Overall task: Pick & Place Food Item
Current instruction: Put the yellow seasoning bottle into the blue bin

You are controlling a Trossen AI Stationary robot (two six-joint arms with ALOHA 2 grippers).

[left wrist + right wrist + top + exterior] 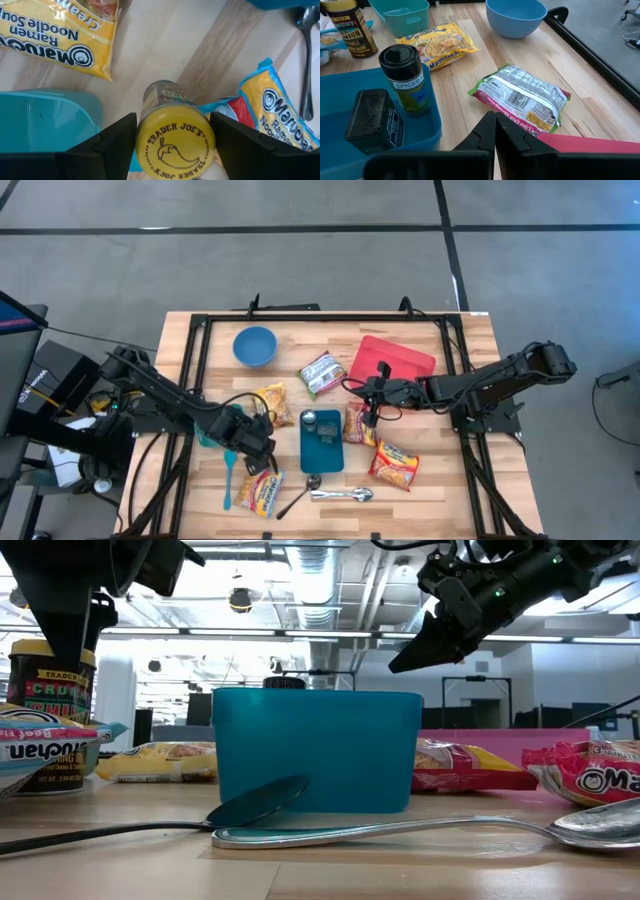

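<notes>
You can read "TRADER JOE'S" on the yellow jar lid [175,146]; "Ramen Noodle Soup" on the yellow packet [60,31] at upper left; "SPICES" on the black-capped shaker [406,80].

Both arms are matte black, jointed, with black cables and angular black pincer fingers [107,145].

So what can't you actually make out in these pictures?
- Yellow-lidded jar: its underside, hidden by the jar itself in the left wrist view, between the left tool fingers.
- Teal bin: its contents in the low view, hidden by its own wall.
- Right tool: its fingertips' inner faces, shut together in the right wrist view.
- Blue bowl: its underside, hidden against the table.
</notes>
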